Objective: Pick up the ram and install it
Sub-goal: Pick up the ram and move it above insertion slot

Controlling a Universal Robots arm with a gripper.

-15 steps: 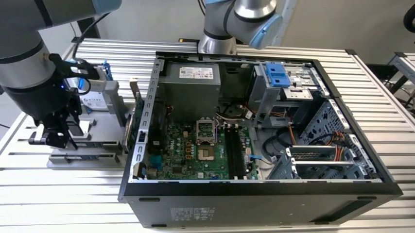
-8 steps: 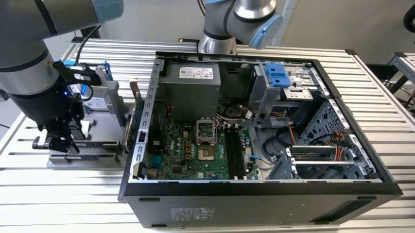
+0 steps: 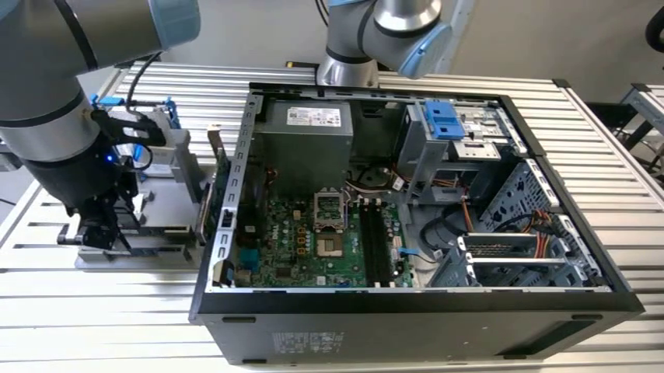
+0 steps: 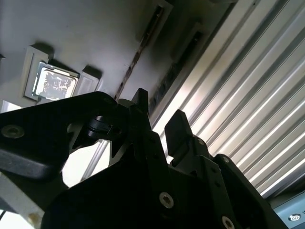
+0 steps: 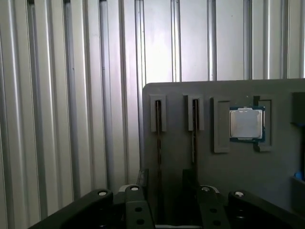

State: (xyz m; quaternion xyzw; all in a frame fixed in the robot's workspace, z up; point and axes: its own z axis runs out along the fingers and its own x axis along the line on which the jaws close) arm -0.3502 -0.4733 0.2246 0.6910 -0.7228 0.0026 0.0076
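Note:
The ram [image 5: 158, 136] stands on edge as a thin dark stick in a narrow slot of a grey holder tray [image 5: 276, 191], and it runs as a dark line [image 4: 136, 57] in the second wrist view. A like stick [image 5: 194, 138] sits in the neighbouring slot. My gripper [image 5: 166, 179] hangs just above the tray, open, its two black fingers [image 4: 177, 124] set either side of the first stick's line with nothing held. In the exterior view the gripper [image 3: 99, 229] is low over the tray at the left of the computer case. The black motherboard slots [image 3: 374, 241] lie inside the case.
A processor chip [image 5: 246, 123] rests in a tray pocket beside the slots. The open computer case [image 3: 415, 303] lies on the ribbed metal table [image 3: 104, 311], with a drive cage [image 3: 518, 249] at the exterior view's right. A second arm's base [image 3: 347, 70] stands behind the case.

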